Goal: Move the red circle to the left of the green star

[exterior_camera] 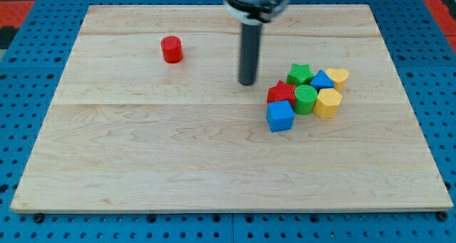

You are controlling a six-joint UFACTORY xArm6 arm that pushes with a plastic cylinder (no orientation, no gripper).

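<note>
The red circle, a short red cylinder, stands alone on the wooden board toward the view's upper left. The green star sits at the top of a cluster of blocks at the view's right. My tip rests on the board between them, closer to the cluster, a little left of the green star and well right of the red circle. It touches no block.
The cluster also holds a red star, a green circle, a blue cube, a blue triangle, a yellow heart and a yellow hexagon. The wooden board lies on a blue mat.
</note>
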